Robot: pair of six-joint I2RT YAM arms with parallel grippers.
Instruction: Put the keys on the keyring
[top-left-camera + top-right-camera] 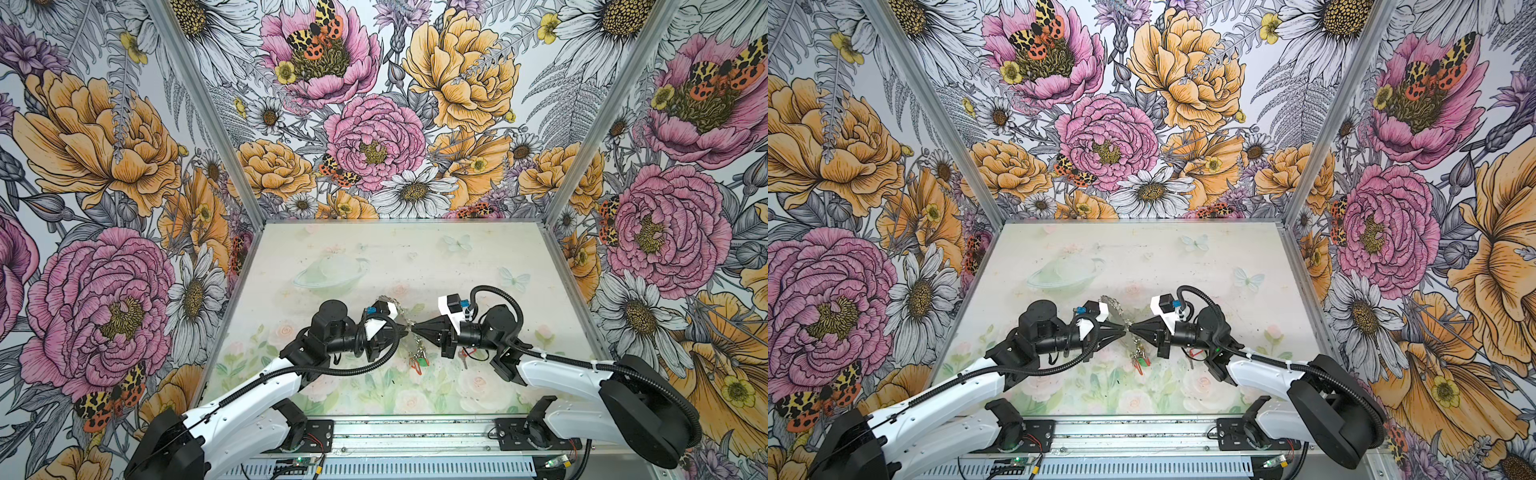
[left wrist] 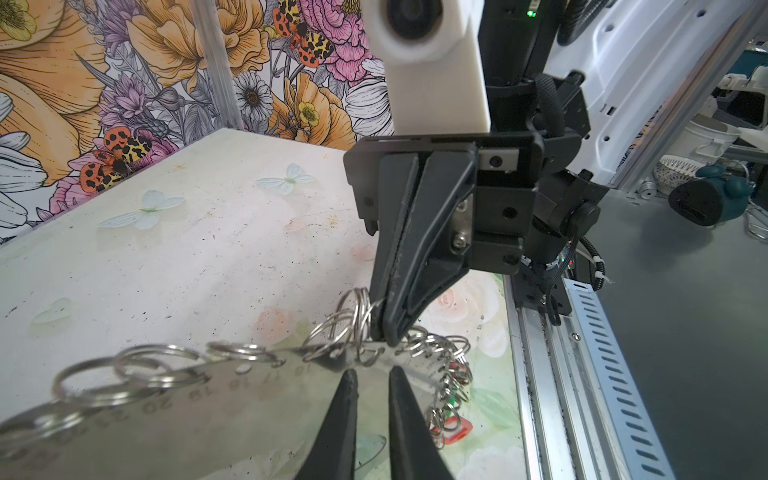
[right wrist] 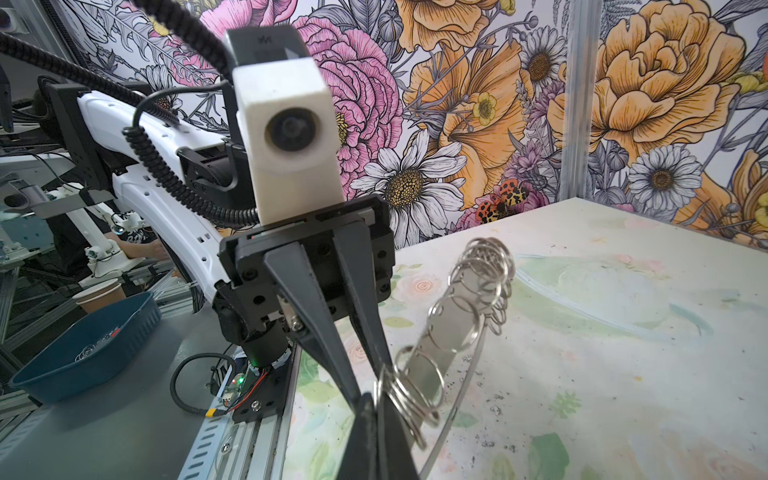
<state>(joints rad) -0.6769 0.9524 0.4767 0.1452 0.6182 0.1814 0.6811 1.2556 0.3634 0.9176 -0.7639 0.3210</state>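
The keyring is a flat grey band fringed with silver wire rings, held above the middle of the table. Its numbered face shows at the lower left of the left wrist view, and it stands steeply in the right wrist view. My left gripper has its jaws nearly closed at the ringed edge. Tip to tip with it, my right gripper is shut on one wire ring. Keys with green and red tags hang from the band's near end. Another small key with red lies under my right wrist.
Flowered walls close in the table on three sides, with metal posts at the corners. A metal rail carrying both arm bases runs along the front edge. Outside the cell, a blue bin and a paper cup stand.
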